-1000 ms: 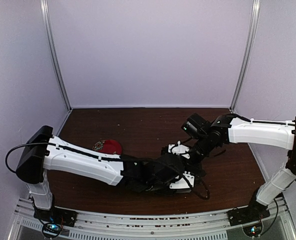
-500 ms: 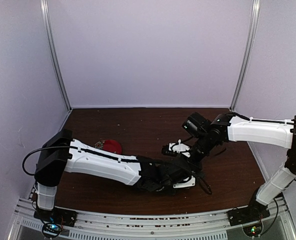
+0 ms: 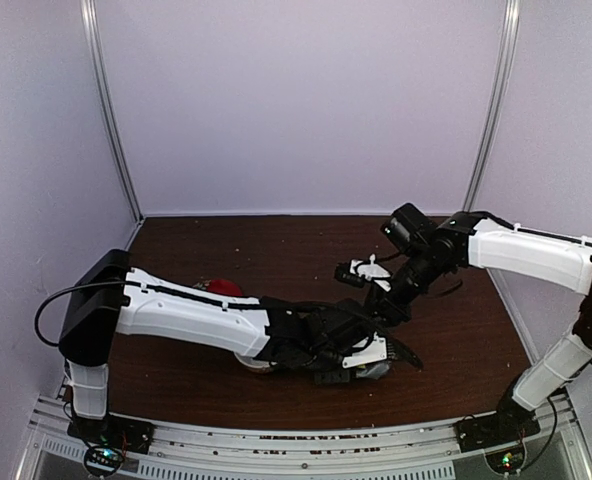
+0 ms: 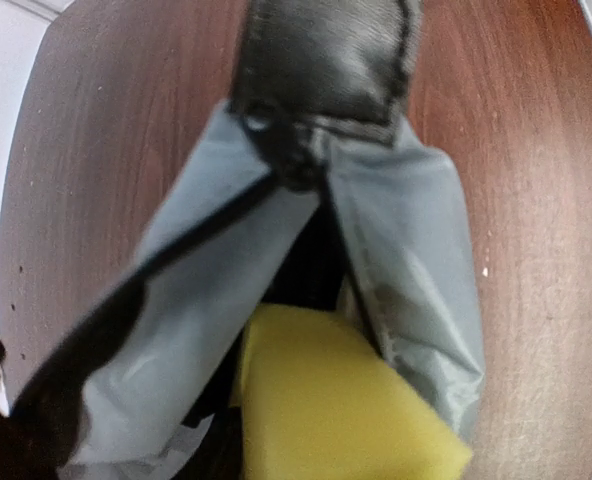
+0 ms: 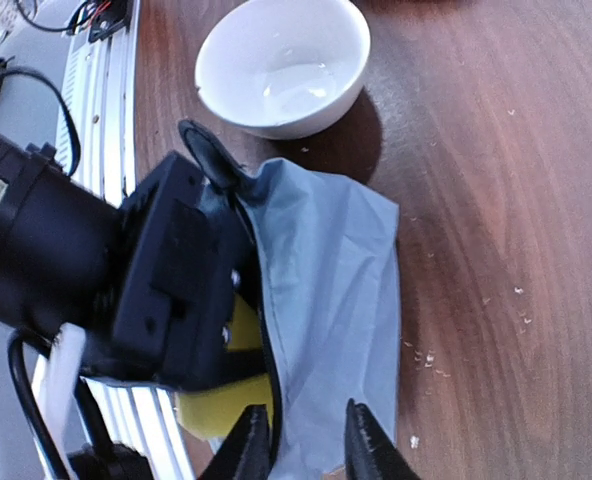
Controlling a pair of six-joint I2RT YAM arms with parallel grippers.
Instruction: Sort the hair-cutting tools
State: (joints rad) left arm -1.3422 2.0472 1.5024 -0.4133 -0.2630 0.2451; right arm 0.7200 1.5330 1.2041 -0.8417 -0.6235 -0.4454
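None of the hair-cutting tools show in any view. A grey pouch [image 5: 326, 270] with a black zip edge lies on the table, with something yellow [image 4: 326, 400] in its mouth. It fills the left wrist view [image 4: 406, 230]. My left gripper [image 3: 366, 352] is pressed against the pouch's open end, and its black body [image 5: 166, 290] covers that end. Its fingers are hidden. My right gripper [image 5: 311, 445] hovers over the pouch's near edge with its fingers [image 5: 371, 445] apart and grey fabric showing between them.
A white bowl [image 5: 281, 65] stands just beyond the pouch and peeks out under the left forearm [image 3: 248, 360]. A red patterned plate [image 3: 221, 288] sits behind the left arm. The table's near edge and metal rail [image 5: 96, 100] run close by.
The left arm has dipped a little. The right gripper has risen, its fingers now apart. The pouch lies lower at the front.
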